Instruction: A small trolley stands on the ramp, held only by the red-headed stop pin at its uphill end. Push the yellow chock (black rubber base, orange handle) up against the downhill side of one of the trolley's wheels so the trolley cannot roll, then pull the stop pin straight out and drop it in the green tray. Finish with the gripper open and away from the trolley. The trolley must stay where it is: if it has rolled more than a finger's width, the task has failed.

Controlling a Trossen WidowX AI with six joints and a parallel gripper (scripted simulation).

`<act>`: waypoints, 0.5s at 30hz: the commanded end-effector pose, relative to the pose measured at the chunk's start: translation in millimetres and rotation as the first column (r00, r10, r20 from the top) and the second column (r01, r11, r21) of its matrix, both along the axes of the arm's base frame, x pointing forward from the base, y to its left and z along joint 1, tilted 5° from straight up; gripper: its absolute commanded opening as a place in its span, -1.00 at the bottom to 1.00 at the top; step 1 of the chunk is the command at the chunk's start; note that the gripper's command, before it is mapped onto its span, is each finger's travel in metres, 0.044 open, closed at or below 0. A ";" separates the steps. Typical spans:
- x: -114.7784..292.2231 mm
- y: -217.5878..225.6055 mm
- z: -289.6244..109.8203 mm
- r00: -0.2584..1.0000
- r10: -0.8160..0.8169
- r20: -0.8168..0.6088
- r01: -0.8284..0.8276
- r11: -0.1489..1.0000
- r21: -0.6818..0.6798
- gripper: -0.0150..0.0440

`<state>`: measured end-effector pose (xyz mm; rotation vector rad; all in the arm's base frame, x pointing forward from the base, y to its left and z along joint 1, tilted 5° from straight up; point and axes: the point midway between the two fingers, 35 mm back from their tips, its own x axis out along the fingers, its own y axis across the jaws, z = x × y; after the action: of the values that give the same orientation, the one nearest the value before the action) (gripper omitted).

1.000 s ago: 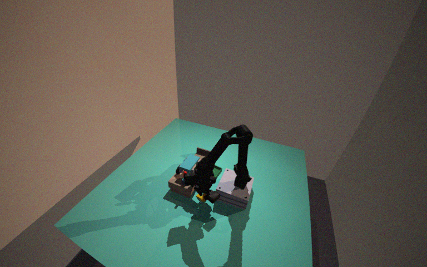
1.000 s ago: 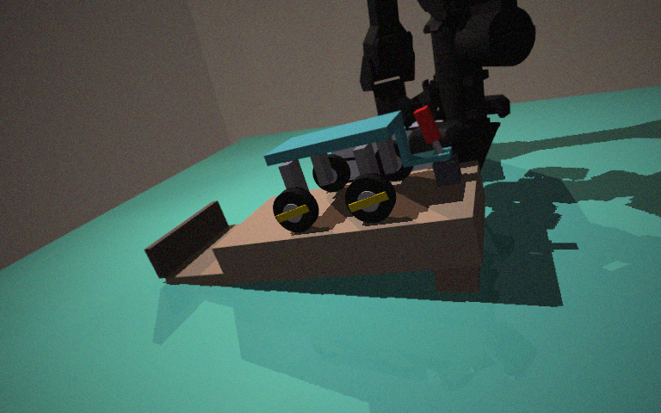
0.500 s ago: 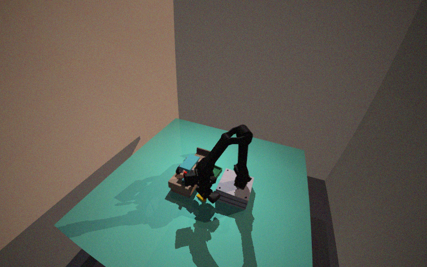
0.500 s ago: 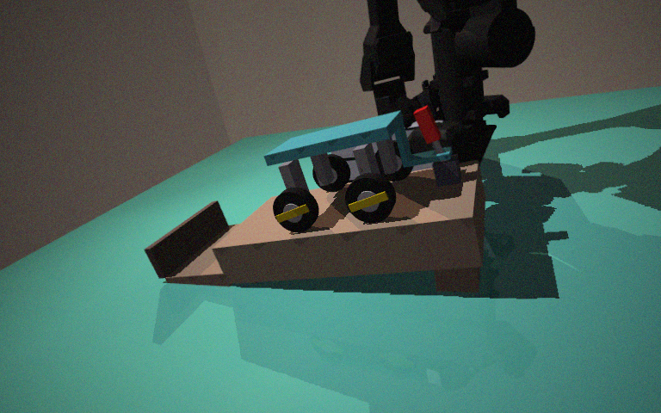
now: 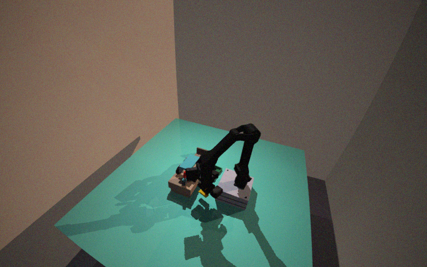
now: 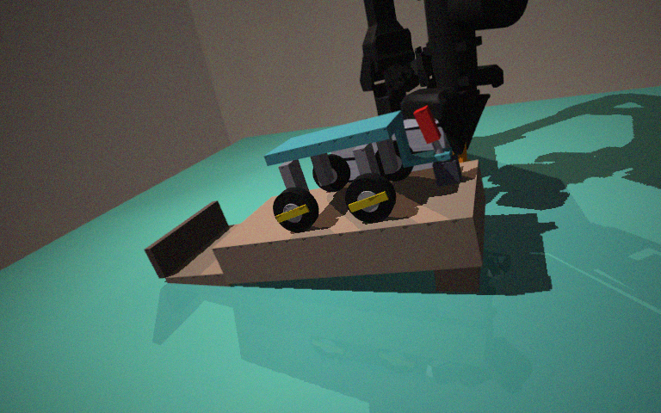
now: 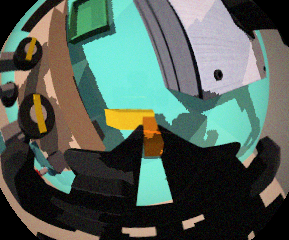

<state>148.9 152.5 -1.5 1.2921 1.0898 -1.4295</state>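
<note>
The trolley (image 6: 337, 149), with a blue deck and black wheels, stands on the tan ramp (image 6: 355, 230). The red-headed stop pin (image 6: 426, 123) sits at its uphill end, also visible in the top view (image 5: 184, 174). The yellow chock (image 7: 127, 119) is over the teal table beside the ramp's uphill end, apart from the wheels (image 7: 36, 115). My gripper (image 7: 149, 128) is shut on its orange handle (image 7: 152, 142). In the top view the chock (image 5: 203, 192) shows just below my gripper (image 5: 205, 187). In the exterior view only a sliver of orange (image 6: 461, 150) shows behind the ramp.
The green tray (image 7: 90, 16) lies on the table beyond the ramp's side, also in the top view (image 5: 216, 171). The arm's grey base plate (image 5: 234, 187) stands close to the right of the chock. A dark end wall (image 6: 187, 237) closes the ramp's low end.
</note>
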 end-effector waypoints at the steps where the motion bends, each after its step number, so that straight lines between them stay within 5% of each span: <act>1: 2.3 2.1 15.6 1.000 0.000 0.014 -0.001 1.000 0.010 -0.49; 15: 3.5 3.6 58.1 1.000 0.000 0.014 -0.001 1.000 0.010 -0.49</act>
<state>149.5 153.6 45.3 1.2919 1.0907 -1.4273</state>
